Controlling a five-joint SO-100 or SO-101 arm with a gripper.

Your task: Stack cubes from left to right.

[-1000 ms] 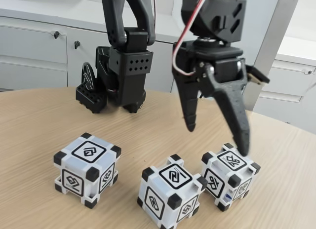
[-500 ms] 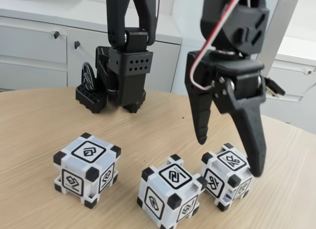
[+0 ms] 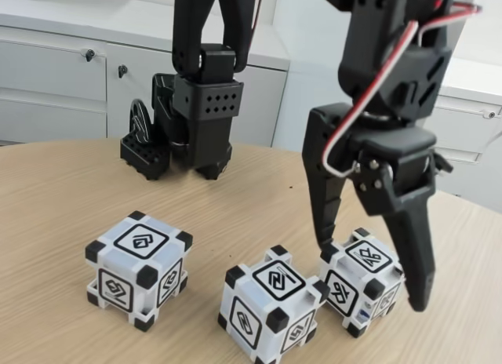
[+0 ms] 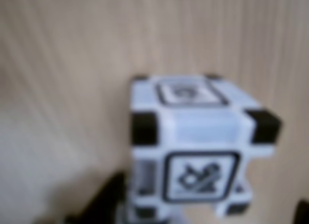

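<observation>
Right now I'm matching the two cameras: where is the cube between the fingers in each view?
Fixed view: the rightmost cube, lower right, between the open fingers.
Wrist view: same cube, blurred, centre to lower centre.
Shared landmark: the wood-grain table, around the cube in both.

White cubes (image 3: 274, 305), black corners and glyphs; black gripper (image 3: 375, 274).

Three cubes (image 3: 140, 270) (image 3: 272, 313) (image 3: 361, 279) in row on table (image 3: 55, 207); hand (image 3: 374, 274) straddles rightmost.
</observation>
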